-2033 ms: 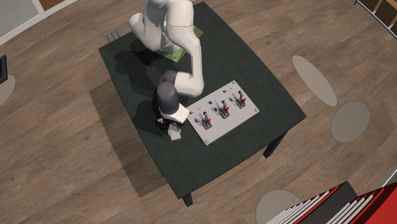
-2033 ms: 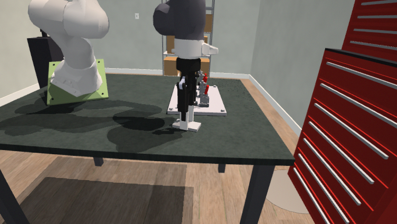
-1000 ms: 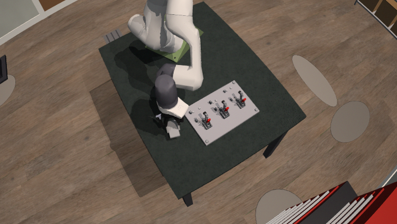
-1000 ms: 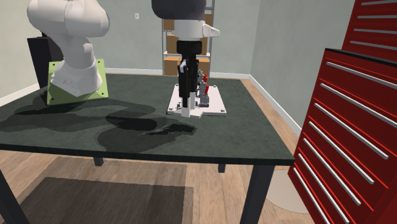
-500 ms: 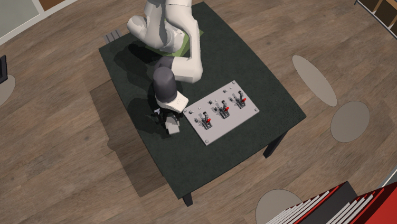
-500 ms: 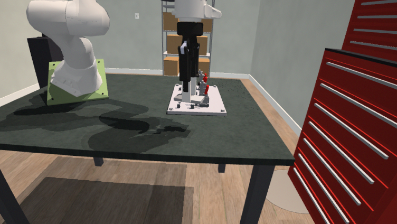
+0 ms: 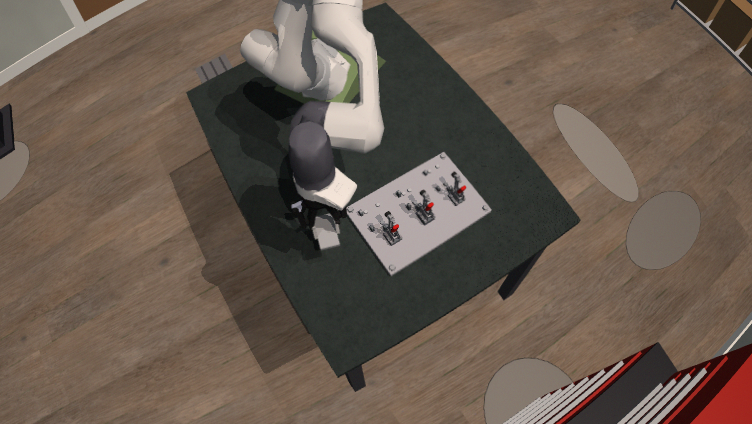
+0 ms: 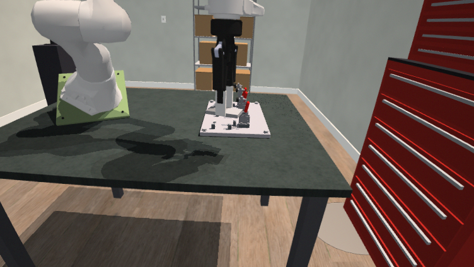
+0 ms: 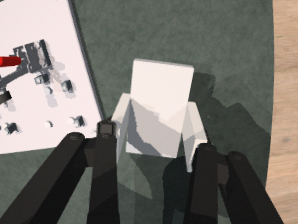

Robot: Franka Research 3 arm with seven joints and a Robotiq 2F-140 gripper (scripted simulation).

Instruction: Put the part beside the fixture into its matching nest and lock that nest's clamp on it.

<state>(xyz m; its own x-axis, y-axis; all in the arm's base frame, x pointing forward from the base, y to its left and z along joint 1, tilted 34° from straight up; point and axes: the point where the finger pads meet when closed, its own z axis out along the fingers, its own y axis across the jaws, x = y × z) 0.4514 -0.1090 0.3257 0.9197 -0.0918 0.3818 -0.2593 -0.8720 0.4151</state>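
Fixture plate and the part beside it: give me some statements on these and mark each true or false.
The hand is closed on the part. True.
The fixture plate carries four red-tipped clamps. False: it carries three.
The part sits in a nest. False: it is between the fingers, off the plate's edge.
The part is pale. True.
The tabletop is bright white. False: it is dark green.

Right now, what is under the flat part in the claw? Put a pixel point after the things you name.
Beneath the part (image 7: 327, 239) (image 8: 234, 113) (image 9: 161, 90), dark tabletop (image 7: 315, 294) (image 8: 159, 132) (image 9: 165, 30) shows around its edges; whatever its underside directly covers cannot be seen.
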